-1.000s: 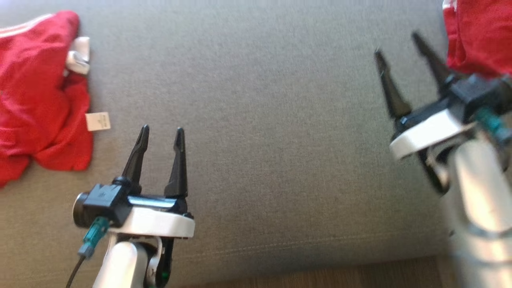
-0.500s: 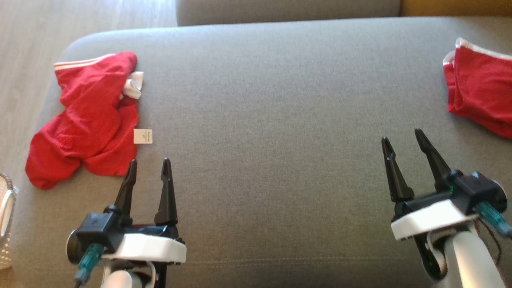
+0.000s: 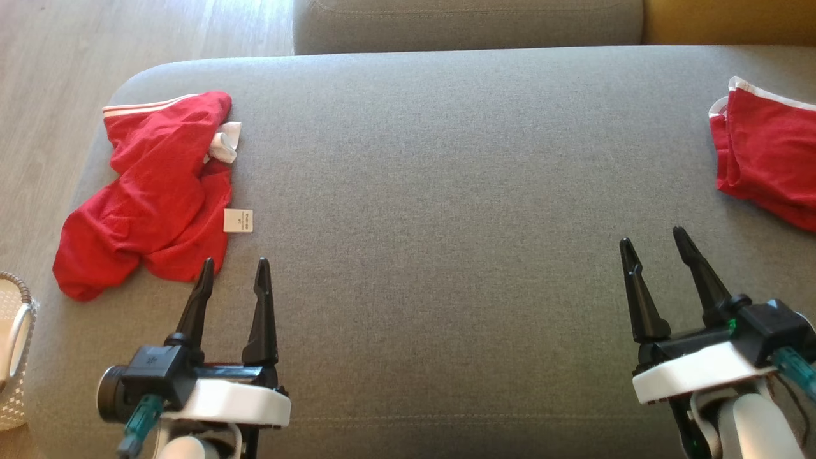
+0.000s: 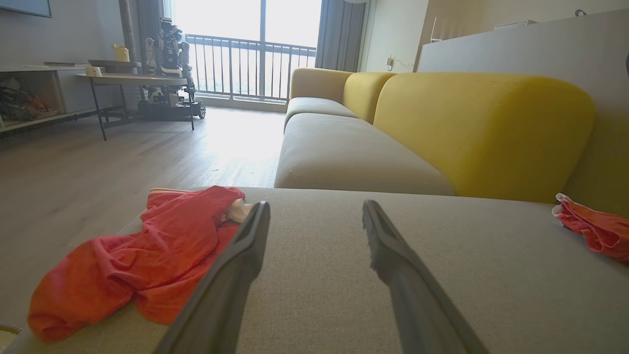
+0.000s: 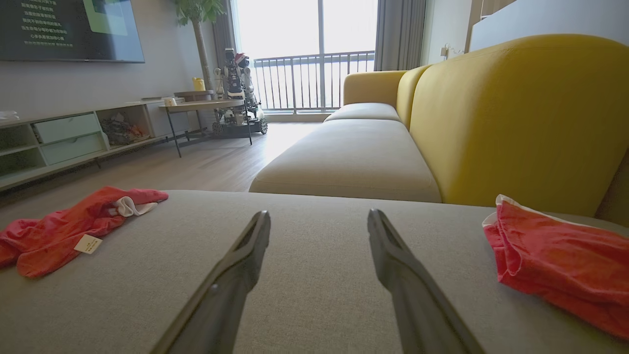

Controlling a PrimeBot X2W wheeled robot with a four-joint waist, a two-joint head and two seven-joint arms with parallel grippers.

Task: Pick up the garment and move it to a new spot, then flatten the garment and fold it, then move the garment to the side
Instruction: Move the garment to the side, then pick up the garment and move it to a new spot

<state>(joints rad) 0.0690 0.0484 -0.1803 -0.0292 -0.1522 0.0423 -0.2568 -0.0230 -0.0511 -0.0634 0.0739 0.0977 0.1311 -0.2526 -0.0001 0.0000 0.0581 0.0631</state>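
A crumpled red garment [image 3: 153,191] with white stripes and a white label [image 3: 238,220] lies at the left end of the grey sofa cushion [image 3: 446,191]. My left gripper [image 3: 234,262] stands open just in front of its near edge, with nothing between the fingers. The left wrist view has the same garment [image 4: 147,255] left of the open gripper [image 4: 315,204]. A second red garment [image 3: 771,159], lying flatter, rests at the cushion's right end. My right gripper [image 3: 651,236] is open and empty, short of it and to its left; the right wrist view puts this garment [image 5: 560,255] right of the gripper [image 5: 318,213].
A pale woven basket [image 3: 13,357] stands on the floor off the cushion's left end. Wooden floor [image 3: 51,64] lies beyond that end. A yellow backrest [image 5: 516,113] rises behind the right-hand garment, and another grey seat [image 3: 465,25] adjoins the far side.
The head camera has swung so the cushion's left end and far edge show. My right gripper has drawn back from the right-hand red garment. Both grippers stay open and empty.
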